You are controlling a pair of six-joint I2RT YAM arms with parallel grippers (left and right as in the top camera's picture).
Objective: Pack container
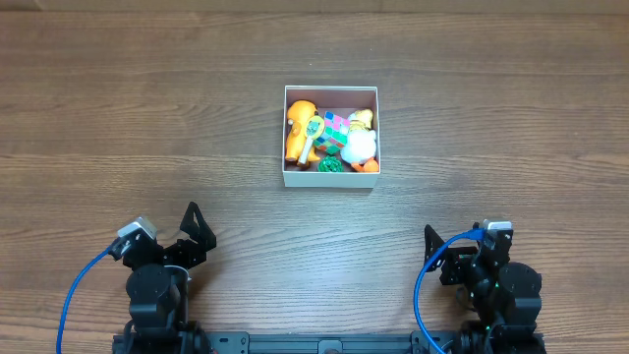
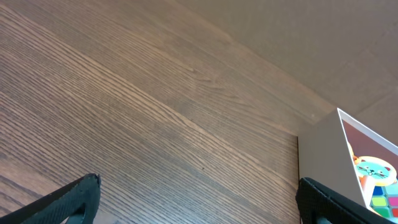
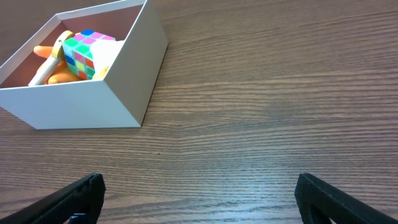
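The container (image 1: 330, 178), a shallow white-walled square box with a pink inside, stands mid-table. It holds an orange toy (image 1: 298, 130), a colourful puzzle cube (image 1: 336, 131), a white and yellow duck (image 1: 361, 145) and a small green toy (image 1: 330, 165). The right wrist view shows the container (image 3: 81, 106) at upper left with the cube (image 3: 82, 52) inside. The left wrist view shows the container's corner (image 2: 320, 155) at the right. My left gripper (image 1: 182, 236) and right gripper (image 1: 457, 251) are open and empty near the table's front edge, well apart from the container.
The wooden table (image 1: 118, 118) stretches all round the container. Blue cables (image 1: 74, 295) run along both arms at the front edge.
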